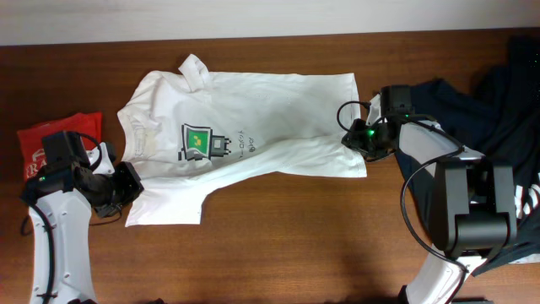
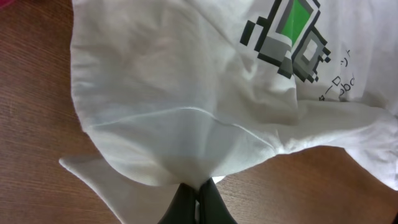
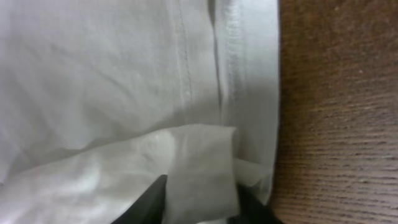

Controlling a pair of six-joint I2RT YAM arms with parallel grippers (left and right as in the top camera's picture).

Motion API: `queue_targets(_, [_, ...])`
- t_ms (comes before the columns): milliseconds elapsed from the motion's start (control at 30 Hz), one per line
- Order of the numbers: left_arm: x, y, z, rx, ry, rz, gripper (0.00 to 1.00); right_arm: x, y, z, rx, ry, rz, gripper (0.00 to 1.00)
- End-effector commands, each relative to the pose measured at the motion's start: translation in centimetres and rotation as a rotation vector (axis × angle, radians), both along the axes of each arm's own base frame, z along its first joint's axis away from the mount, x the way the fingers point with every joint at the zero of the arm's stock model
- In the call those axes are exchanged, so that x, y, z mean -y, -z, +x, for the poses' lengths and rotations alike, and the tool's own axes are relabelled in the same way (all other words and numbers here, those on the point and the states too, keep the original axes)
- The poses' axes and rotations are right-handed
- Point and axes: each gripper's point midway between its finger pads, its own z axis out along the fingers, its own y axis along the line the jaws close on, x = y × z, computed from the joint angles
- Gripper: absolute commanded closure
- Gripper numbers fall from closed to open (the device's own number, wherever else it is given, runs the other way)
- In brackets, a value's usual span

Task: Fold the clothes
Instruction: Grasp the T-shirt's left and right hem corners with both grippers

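The white T-shirt [image 1: 253, 127] lies spread on the table with its green-and-black graphic [image 1: 201, 141] facing up, collar to the left and hem to the right. My left gripper [image 1: 128, 187] is shut on the shirt's near sleeve at the lower left; in the left wrist view the jaws [image 2: 199, 196] pinch a bunch of white cloth [image 2: 174, 124]. My right gripper [image 1: 353, 138] is closing on the hem at the shirt's right edge; in the right wrist view a fold of hem [image 3: 202, 168] sits between the fingers [image 3: 202, 205].
A small red bag [image 1: 46, 139] lies at the far left beside my left arm. Dark garments [image 1: 498, 93] are heaped at the right, partly under my right arm. Bare wooden table [image 1: 278, 245] runs along the front.
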Motion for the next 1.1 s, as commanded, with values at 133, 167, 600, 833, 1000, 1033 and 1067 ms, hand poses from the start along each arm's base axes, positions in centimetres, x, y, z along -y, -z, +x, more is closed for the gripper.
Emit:
queue_targets(133, [0.0,-0.5,0.4,0.027,0.015,0.000,1.00,2.7,-0.8,0.5,0.016,0.058,-0.006,0.63])
queue_targets(167, [0.0,-0.5,0.4,0.027,0.015,0.000,1.00,3.4,-1.3,0.7,0.027,0.075,-0.006,0.59])
queue_targets(600, [0.0,-0.5,0.4,0.027,0.014,0.000,1.00,0.9,-1.5,0.4,0.025,0.017,0.019,0.58])
queue_targets(833, [-0.1,-0.6,0.5,0.032,0.015,0.002,0.99,2.1,-2.0,0.9,0.040,0.043,0.034,0.57])
queue_targets(1000, [-0.1,-0.6,0.6,0.034,0.015,0.003,0.99,1.4,-2.9,1.3,0.053,0.026,0.076,0.62])
queue_targets(1033, [-0.1,-0.6,0.6,0.034,0.015,0.003,0.99,1.3,-2.8,1.1,0.042,0.026,0.077,0.67])
queue_targets(1067, [-0.1,-0.6,0.6,0.034,0.015,0.003,0.99,1.3,-2.7,0.9,0.036,0.027,0.077,0.68])
